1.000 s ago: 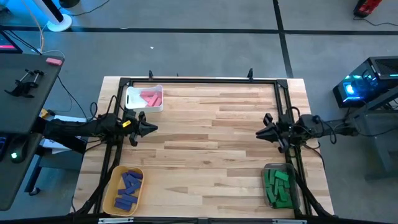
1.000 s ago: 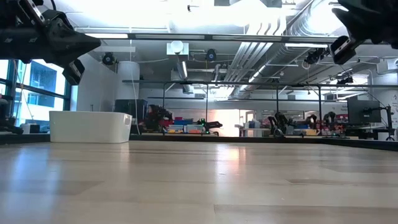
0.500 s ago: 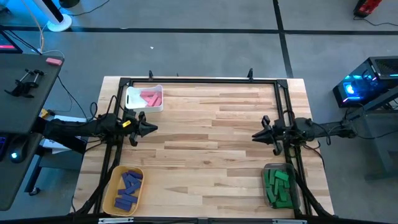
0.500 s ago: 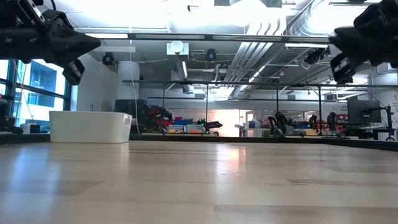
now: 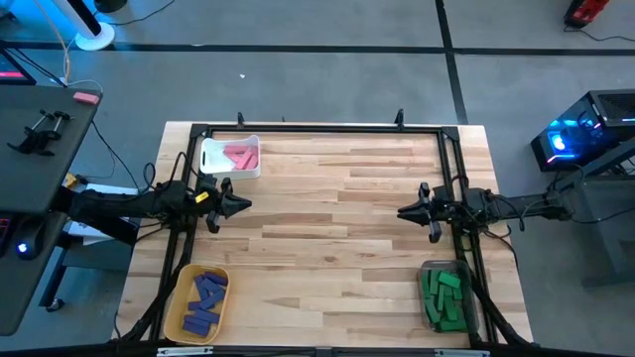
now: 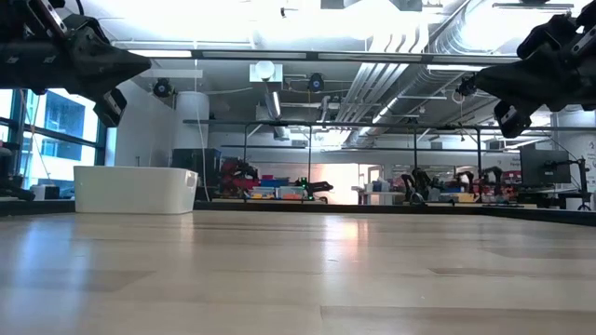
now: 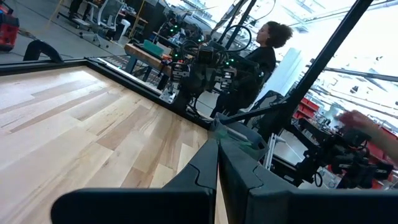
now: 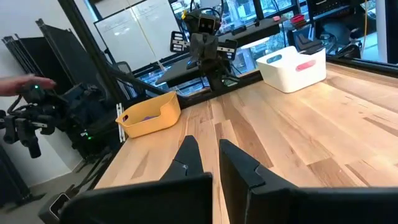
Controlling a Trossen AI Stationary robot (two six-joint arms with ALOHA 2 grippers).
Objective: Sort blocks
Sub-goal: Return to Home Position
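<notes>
Bright even light, overhead glare, soft shadows

Pink blocks (image 5: 241, 155), white bin (image 5: 209, 158)

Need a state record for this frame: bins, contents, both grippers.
white bin: high view's upper left table corner; holds pink blocks
yellow bin: lower left corner; holds blue blocks
clear bin: lower right corner; holds green blocks
left gripper: shut, empty, raised over the table's left side
right gripper: fingers slightly apart, empty, raised over the right side
table: wooden, bins at three corners
</notes>
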